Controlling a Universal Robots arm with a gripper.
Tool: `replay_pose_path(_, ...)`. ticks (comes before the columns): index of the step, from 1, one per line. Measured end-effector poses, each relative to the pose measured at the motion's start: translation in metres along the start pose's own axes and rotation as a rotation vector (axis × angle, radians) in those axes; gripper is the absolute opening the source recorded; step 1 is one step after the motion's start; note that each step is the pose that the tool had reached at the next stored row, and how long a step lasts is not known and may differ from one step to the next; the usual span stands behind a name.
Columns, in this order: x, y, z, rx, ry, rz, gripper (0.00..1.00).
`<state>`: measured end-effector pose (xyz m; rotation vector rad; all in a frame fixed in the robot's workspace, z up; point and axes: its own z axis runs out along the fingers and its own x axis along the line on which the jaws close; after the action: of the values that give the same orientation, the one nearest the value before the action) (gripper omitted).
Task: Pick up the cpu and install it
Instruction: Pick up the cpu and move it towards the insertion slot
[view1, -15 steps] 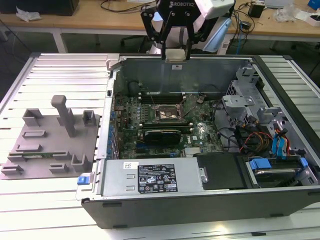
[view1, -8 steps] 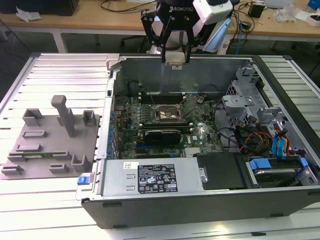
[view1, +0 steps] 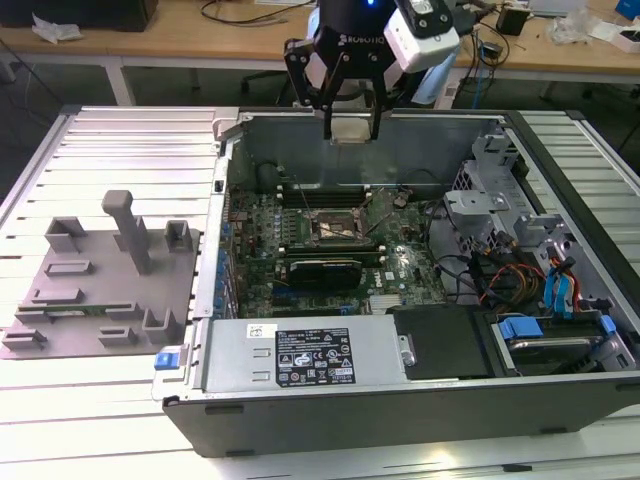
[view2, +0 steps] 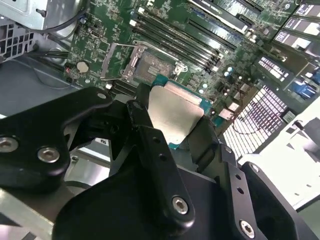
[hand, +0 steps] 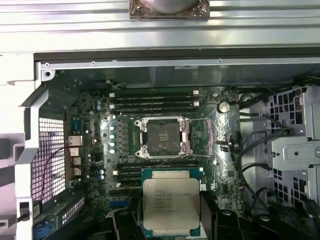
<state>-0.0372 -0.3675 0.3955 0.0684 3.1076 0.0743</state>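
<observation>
The gripper (view1: 351, 136) is closed on the cpu (hand: 171, 201), pinching opposite edges so the chip lies flat, silver lid up, contacts presumably facing down. It hangs high over the open computer case (view1: 400, 412), apart from the motherboard's CPU socket (hand: 161, 137), whose retention frame stands open to receive it.

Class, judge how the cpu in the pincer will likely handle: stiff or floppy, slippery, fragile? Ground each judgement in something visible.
Probably stiff: the cpu looks flat though the pincer grips it by opposite edges. Its smooth metal top suggests it could slip if the grip loosened. Likely fragile: a thin green board rims it.
</observation>
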Motion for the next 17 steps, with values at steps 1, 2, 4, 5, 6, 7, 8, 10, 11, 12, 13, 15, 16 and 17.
replay_pose_path(1,-0.0001,-0.0001,0.0016,0.0000,0.0000,0.000,0.55)
replay_pose_path(2,-0.0002,-0.0003,0.0058,0.0001,0.0001,0.000,0.55)
replay_pose_path(4,-0.0003,-0.0006,0.0130,0.0000,0.0000,0.000,0.55)
replay_pose_path(5,-0.0003,-0.0008,0.0160,0.0000,0.0000,0.000,0.55)
replay_pose_path(6,-0.0002,-0.0008,0.0180,0.0001,0.0000,0.000,0.55)
replay_pose_path(7,-0.0002,-0.0009,0.0196,0.0001,0.0000,0.000,0.55)
replay_pose_path(8,-0.0001,-0.0011,0.0237,0.0001,0.0000,0.000,0.55)
replay_pose_path(10,0.0001,-0.0012,0.0320,0.0000,0.0000,0.000,0.55)
replay_pose_path(11,0.0002,-0.0013,0.0348,0.0001,0.0000,0.000,0.55)
replay_pose_path(12,0.0003,-0.0013,0.0368,0.0001,0.0000,0.000,0.55)
replay_pose_path(13,0.0004,-0.0014,0.0396,0.0000,0.0000,0.000,0.55)
replay_pose_path(15,0.0006,-0.0017,0.0454,0.0000,-0.0001,0.000,0.55)
replay_pose_path(16,0.0006,-0.0018,0.0474,0.0001,0.0000,0.000,0.55)
replay_pose_path(17,0.0007,-0.0019,0.0502,0.0001,0.0000,0.000,0.55)
